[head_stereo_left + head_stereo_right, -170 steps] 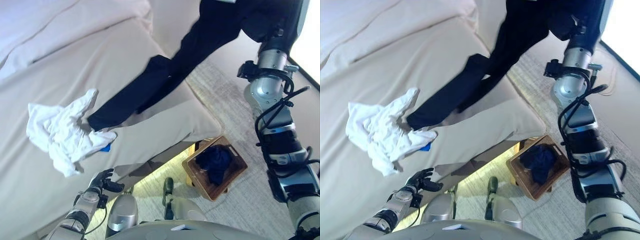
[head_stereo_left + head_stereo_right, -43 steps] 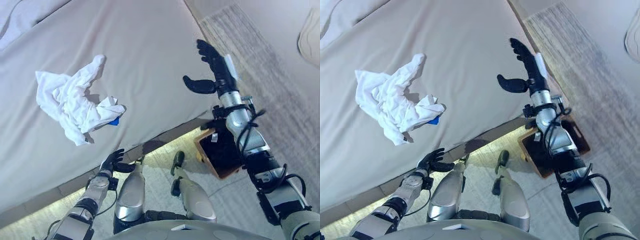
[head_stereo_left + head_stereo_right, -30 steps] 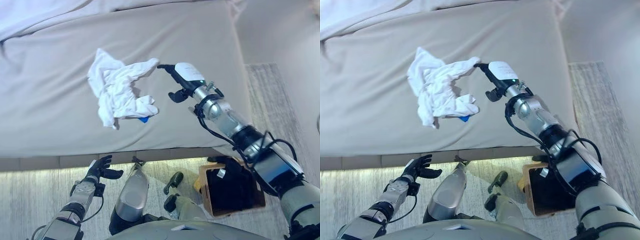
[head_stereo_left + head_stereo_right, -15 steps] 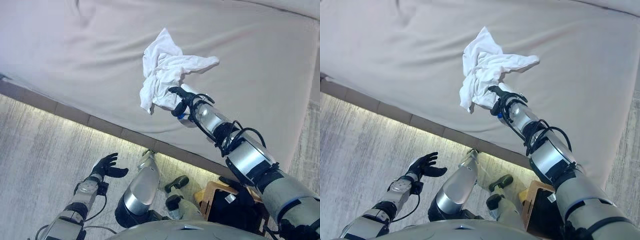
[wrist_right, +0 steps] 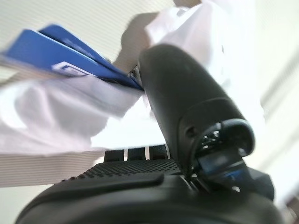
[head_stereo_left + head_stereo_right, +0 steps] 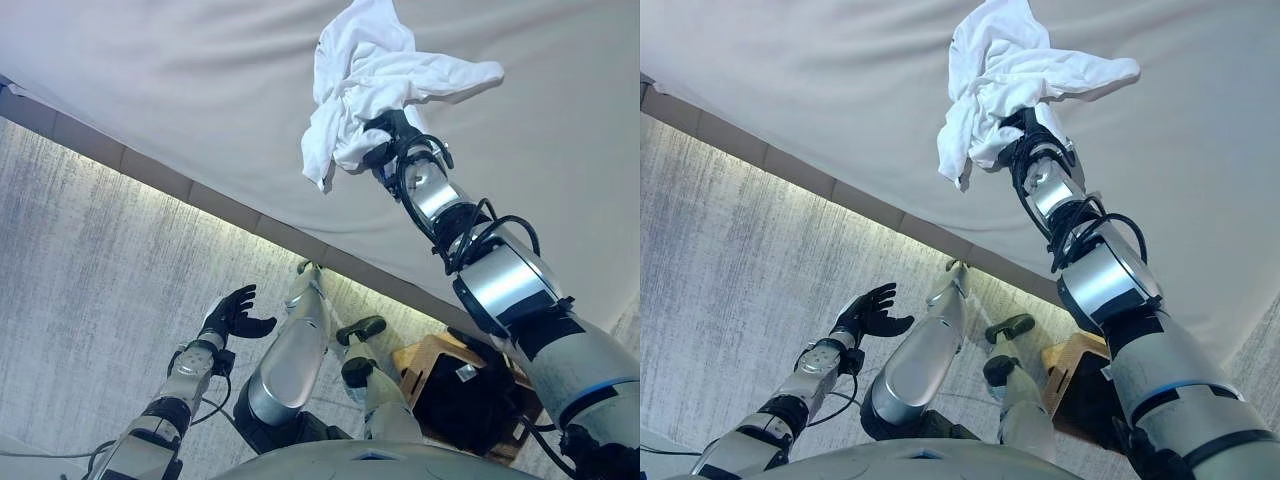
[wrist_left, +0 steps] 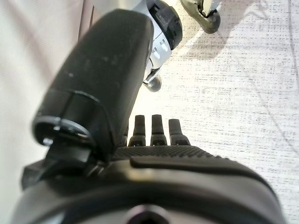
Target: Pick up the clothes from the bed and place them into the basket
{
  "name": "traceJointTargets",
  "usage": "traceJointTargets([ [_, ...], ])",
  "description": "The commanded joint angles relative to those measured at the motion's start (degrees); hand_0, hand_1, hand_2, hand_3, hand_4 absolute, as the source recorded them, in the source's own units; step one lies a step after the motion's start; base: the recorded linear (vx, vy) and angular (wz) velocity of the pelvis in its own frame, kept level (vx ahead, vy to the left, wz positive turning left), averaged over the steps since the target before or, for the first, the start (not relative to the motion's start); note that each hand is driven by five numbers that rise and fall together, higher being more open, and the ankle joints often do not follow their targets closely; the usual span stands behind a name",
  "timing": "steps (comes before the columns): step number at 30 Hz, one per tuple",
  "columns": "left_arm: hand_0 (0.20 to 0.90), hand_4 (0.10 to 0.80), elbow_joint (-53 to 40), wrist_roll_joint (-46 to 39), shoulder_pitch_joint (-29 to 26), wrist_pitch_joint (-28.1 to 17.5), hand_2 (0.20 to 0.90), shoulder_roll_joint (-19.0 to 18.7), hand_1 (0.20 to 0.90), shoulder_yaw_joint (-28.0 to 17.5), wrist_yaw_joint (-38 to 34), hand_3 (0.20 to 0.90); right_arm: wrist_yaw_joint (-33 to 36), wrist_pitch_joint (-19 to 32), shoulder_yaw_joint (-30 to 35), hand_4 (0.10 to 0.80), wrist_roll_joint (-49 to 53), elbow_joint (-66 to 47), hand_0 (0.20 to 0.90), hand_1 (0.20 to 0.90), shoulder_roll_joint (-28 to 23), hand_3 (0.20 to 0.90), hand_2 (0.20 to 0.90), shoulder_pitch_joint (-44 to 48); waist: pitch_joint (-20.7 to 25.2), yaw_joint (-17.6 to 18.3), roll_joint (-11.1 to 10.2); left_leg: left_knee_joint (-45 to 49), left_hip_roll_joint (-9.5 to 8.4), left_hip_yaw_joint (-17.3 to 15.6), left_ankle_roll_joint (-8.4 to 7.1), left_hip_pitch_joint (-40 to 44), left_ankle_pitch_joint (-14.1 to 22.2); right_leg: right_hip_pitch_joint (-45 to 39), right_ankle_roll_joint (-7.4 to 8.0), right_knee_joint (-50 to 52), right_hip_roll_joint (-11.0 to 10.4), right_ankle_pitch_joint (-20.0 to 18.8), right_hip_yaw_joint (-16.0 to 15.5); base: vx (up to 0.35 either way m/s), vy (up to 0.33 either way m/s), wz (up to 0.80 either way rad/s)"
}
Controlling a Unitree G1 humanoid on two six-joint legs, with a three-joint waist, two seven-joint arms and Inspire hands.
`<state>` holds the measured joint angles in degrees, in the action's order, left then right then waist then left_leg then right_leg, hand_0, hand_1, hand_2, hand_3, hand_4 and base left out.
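Over on the left, the left robot hand (image 6: 232, 313) hangs low above the pale striped carpet (image 6: 90, 260), well apart from the bed (image 6: 200, 90), its fingers spread loose and holding nothing. Its own wrist view adds little: the thumb's dark bulk, a row of straight fingertips (image 7: 159, 127) and carpet beyond.

Moving rightward, the white garment (image 6: 370, 75) lies crumpled on the beige bed near its edge, one sleeve-like flap trailing off to the right. The right robot hand (image 6: 388, 135) reaches up into the lower folds of that cloth. From the head views the hand is half buried in the fabric, and I cannot tell whether its fingers are closed on it. The right wrist view shows what the head views do not: a blue tag (image 5: 70, 58) tucked among the white folds just past the thumb, with the fingertips barely peeking out below.

Lower right, on the carpet beside the bed, stands the wooden basket (image 6: 418, 356) with dark clothing (image 6: 465, 395) already in it, partly hidden behind the right arm
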<state>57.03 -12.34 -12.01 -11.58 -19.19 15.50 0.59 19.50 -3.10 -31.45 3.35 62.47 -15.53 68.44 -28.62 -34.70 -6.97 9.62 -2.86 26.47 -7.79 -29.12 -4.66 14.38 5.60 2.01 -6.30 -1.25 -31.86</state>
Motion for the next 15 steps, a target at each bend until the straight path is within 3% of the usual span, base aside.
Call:
traceJointTargets([
  [1,0.9,0.8,2.12,0.99,4.12,-1.59,0.9,-2.4,0.9,2.55,-2.66,0.9,7.08,8.72,3.25,0.1,1.26,-19.15,0.3,0.3,-0.11,0.2,0.3,1.74,-1.18,1.11,-1.12,-7.93,2.81,-7.44,4.66,9.26,0.76,-7.78,1.25,7.41,-3.6,3.31,4.46,-0.006,0.011,-0.39],
  [4,0.9,0.8,3.62,2.47,5.04,-1.6,0.9,-3.15,0.9,1.37,-3.45,0.9,7.47,11.12,6.22,0.1,3.31,-25.85,0.3,0.3,-3.53,0.2,0.3,-0.85,-0.17,3.34,-2.4,-8.77,3.41,-9.51,4.77,12.69,1.76,-9.99,1.31,5.57,-2.85,2.84,6.88,0.013,0.023,-0.39],
  [8,0.9,0.8,5.75,2.67,7.56,-0.77,0.9,-5.05,0.9,0.26,-4.07,0.9,7.51,12.51,10.56,0.1,4.35,-35.75,0.3,0.3,-9.82,0.2,0.3,-6.09,4.97,8.35,-3.94,-10.0,3.49,-13.61,5.87,17.52,2.33,-12.07,1.79,2.83,-2.07,-0.15,11.22,0.058,0.059,-0.56],
  [10,0.9,0.8,6.52,4.33,8.24,0.51,0.9,-5.54,0.9,0.01,-4.76,0.9,10.9,12.89,12.75,0.1,1.49,-41.11,0.3,0.3,-12.44,0.2,0.3,-8.66,8.34,11.31,-4.42,-10.94,3.29,-15.6,6.53,20.84,3.3,-13.34,2.08,1.47,-1.38,-1.05,13.73,0.096,-0.006,-0.72],
  [15,0.9,0.8,7.81,7.6,7.88,4.47,0.9,-4.74,0.9,0.34,-5.46,0.9,17.8,10.5,15.65,0.1,-4.14,-53.26,0.3,0.3,-17.36,0.2,0.3,-10.95,15.56,17.78,-3.59,-12.04,2.95,-19.02,7.82,26.54,5.0,-15.09,2.01,-0.57,-0.68,-1.24,18.36,0.106,0.006,-0.76],
])
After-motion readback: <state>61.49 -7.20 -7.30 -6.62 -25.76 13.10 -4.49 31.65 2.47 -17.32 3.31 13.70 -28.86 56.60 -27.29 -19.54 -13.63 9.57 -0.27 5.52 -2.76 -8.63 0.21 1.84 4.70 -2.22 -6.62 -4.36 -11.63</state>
